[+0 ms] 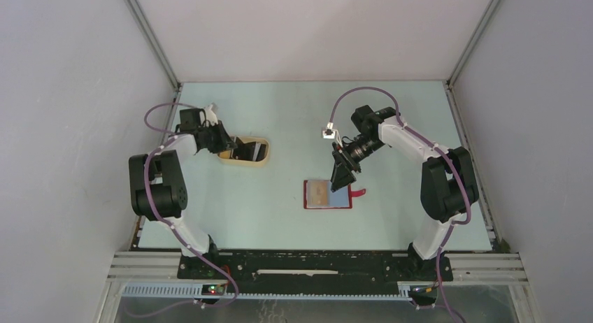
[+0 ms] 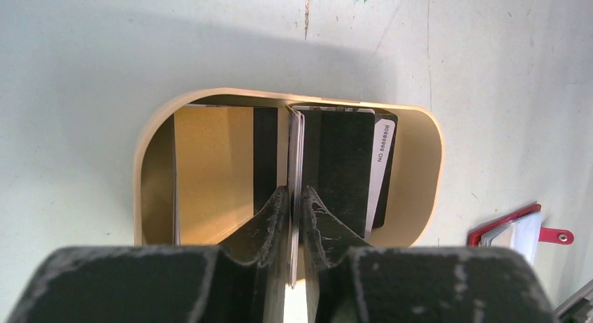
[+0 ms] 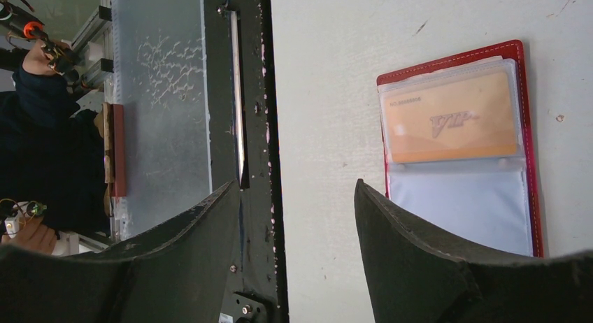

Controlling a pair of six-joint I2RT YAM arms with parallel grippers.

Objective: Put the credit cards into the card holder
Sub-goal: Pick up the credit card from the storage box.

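Left fingers (image 2: 269, 218) clamp a whitish credit card (image 2: 296, 152) by its edge in the tan tray (image 2: 428, 169); likely light, stiff, slick. Right fingers (image 3: 405, 232) stand apart near the card holder (image 3: 458, 211).

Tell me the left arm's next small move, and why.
Probably lift the left gripper straight up. It is shut on a pale card that stands on edge in the tray, with a dark card close beside it, so a straight lift should draw it clear. The wallet lies open, holding one gold card, and its lower pocket looks free.
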